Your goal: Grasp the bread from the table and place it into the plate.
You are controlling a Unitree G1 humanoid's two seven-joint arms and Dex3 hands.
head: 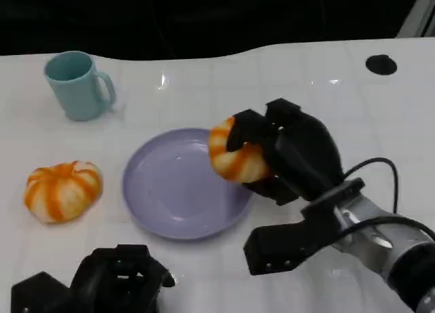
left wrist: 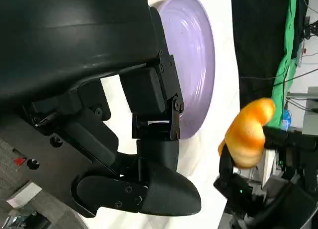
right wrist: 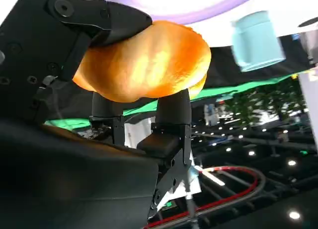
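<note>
My right hand (head: 292, 153) grips an orange-and-white striped bread (head: 234, 157) and holds it above the right rim of the lilac plate (head: 170, 191). The right wrist view shows the bread (right wrist: 144, 60) clamped between black fingers (right wrist: 171, 110), with the plate (right wrist: 179, 3) beyond it. In the left wrist view the same bread (left wrist: 248, 132) hangs by the plate (left wrist: 194, 60). A second striped bread (head: 62, 189) lies on the table left of the plate. My left hand (head: 112, 279) rests low at the table's front left, holding nothing, its fingers (left wrist: 149, 189) curled.
A light blue mug (head: 78, 84) stands at the back left on the white table (head: 326, 109). A black round mark (head: 380, 64) sits at the back right. A black cable (head: 374, 165) loops over my right forearm.
</note>
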